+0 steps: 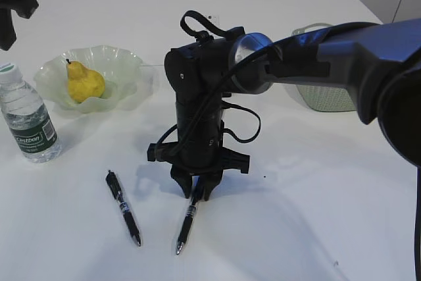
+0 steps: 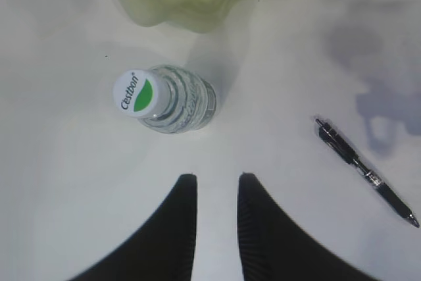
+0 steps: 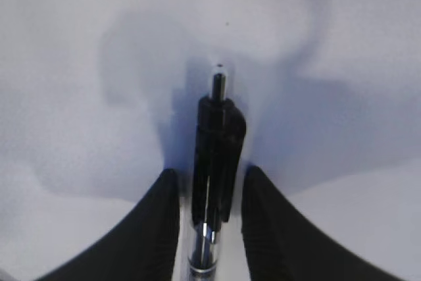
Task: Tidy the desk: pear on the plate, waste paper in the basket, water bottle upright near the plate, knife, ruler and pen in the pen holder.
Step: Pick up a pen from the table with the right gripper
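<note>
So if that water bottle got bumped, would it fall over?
Probably fairly easily: the water bottle stands upright, tall over a narrow base. It looks full, so likely heavyish, which steadies it somewhat. Being round and ribbed, it would likely roll once down.

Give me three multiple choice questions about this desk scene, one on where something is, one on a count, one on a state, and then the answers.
1. Where is the pear?
A. In the plate
B. In the basket
C. Beside the bottle on the table

2. How many pens lie on the table?
A. One
B. Two
C. Three

3. How is the water bottle standing?
A. On its side
B. Upside down
C. Upright

Answers:
1. A, the yellow pear sits inside the green plate.
2. B, the left pen lies free and the right pen sits between the right gripper fingers.
3. C, its white cap faces up at the left wrist camera.
</note>
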